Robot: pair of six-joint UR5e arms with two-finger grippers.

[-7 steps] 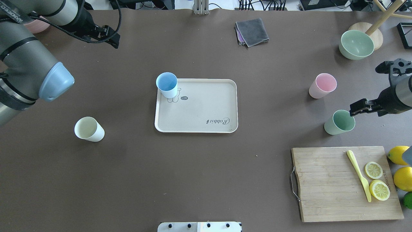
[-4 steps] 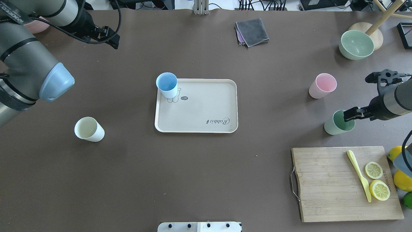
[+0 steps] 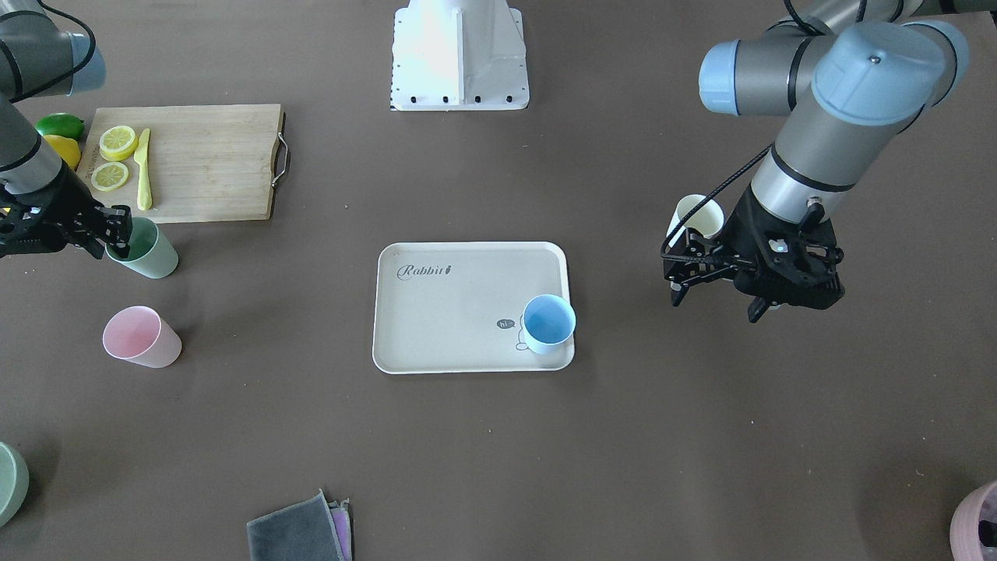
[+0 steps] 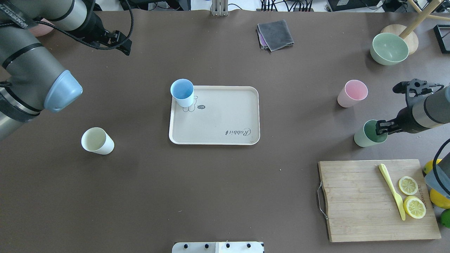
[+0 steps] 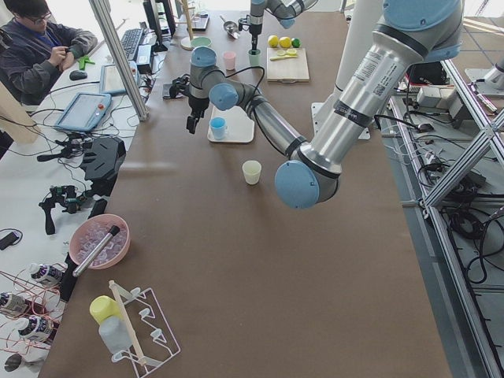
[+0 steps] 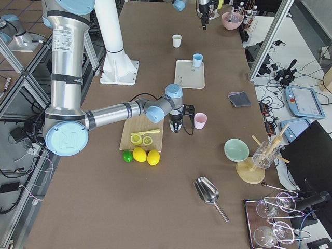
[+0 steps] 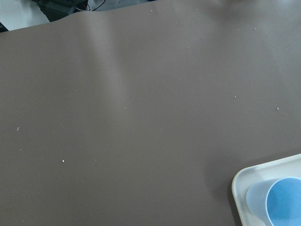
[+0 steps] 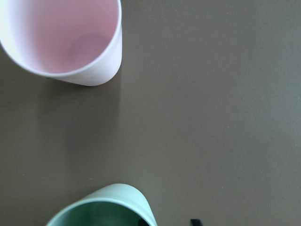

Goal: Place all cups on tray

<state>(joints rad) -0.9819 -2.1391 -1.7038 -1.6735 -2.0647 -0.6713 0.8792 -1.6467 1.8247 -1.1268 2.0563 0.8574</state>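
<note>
Left gripper (image 3: 714,305): raised over the far-left part of the table, jaws apart, holding nothing, well apart from every cup.
Cream cup (image 4: 97,140): upright on the bare table, left of the tray and well apart from it.
Tray (image 4: 225,116): flat at the table's centre, most of its floor bare.
Blue cup (image 4: 182,92): upright in the tray's far-left corner, over the bunny print. This one counts as placed.
Pink cup (image 4: 352,93): upright on the table, well to the right of the tray.
Green cup (image 4: 367,135): upright on the table, near the pink cup, between it and the cutting board (image 4: 358,200).
Right gripper (image 4: 380,127): at the green cup's rim, on the side away from the tray, jaws astride the wall. The wrist view shows the outer fingertip (image 8: 194,221) clear of the wall, so it reads as not yet clamped.
Step in hand: pinch the green cup's wall.
Method note: seat the fingers below the rim, then close gently, since light tapered plastic may tip or slip. Lift straight up, pass clear of the pink cup, and set down on the bare tray floor away from the blue cup, leaving room for the other two.
Progress: one of four.
</note>
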